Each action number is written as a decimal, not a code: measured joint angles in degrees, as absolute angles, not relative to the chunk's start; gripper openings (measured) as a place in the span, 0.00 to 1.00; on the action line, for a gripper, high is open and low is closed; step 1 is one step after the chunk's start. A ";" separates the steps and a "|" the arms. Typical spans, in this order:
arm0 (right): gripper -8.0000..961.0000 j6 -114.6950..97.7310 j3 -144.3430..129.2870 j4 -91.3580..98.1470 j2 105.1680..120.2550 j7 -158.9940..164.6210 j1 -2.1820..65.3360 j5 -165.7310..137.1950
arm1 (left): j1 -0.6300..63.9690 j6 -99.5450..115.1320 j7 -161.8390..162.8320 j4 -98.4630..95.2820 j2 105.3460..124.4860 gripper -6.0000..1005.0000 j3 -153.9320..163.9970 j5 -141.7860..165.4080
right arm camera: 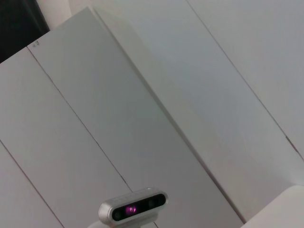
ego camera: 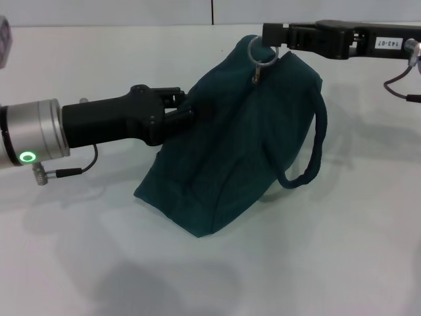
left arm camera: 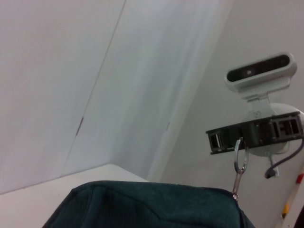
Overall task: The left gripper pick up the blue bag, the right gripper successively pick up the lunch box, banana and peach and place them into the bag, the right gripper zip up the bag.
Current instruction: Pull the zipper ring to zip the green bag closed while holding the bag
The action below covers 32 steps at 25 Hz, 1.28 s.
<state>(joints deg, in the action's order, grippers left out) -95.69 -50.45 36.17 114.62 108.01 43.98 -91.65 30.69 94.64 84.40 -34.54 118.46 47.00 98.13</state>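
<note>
White bench (ego camera: 329,263) bare around bag (ego camera: 230,151); pale wall panels behind. Bag sits mid-bench, tilted, top zipped shut, loop handle (ego camera: 309,158) hanging on right side. Left pincer (ego camera: 187,108) half open at bag's left upper edge, closing, not holding it yet. Right pincer (ego camera: 273,36) above bag's top, nipped on zipper ring (ego camera: 266,58); ring and pull hang below its tip. Lunch box, banana, peach not visible.

One blue bag (ego camera: 230,151) sits on one white table (ego camera: 342,250) — a single loop handle (ego camera: 309,155) shows at its right side, and one metal ring pull (ego camera: 265,58) at its top. Two grippers — the left gripper (ego camera: 187,108) at the bag's left, the right gripper (ego camera: 271,36) at the far top.
</note>
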 joint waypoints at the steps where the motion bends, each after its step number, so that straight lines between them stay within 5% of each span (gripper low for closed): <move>1: 0.03 -95.69 -50.45 36.17 114.62 108.01 43.98 -91.65 | 30.69 94.64 84.40 -34.54 118.46 0.41 47.00 98.13; 6: 0.03 -94.12 -50.53 35.75 114.69 107.99 43.87 -91.79 | 31.08 95.06 83.83 -34.55 118.23 0.27 48.75 98.34; 16: 0.02 -92.10 -51.07 35.55 114.35 107.92 43.67 -91.86 | 31.09 97.14 83.39 -34.47 117.64 0.17 49.37 98.69; 32: 0.02 -92.17 -50.76 35.63 114.05 108.00 43.25 -91.63 | 30.68 97.08 83.41 -34.25 117.59 0.13 49.21 99.77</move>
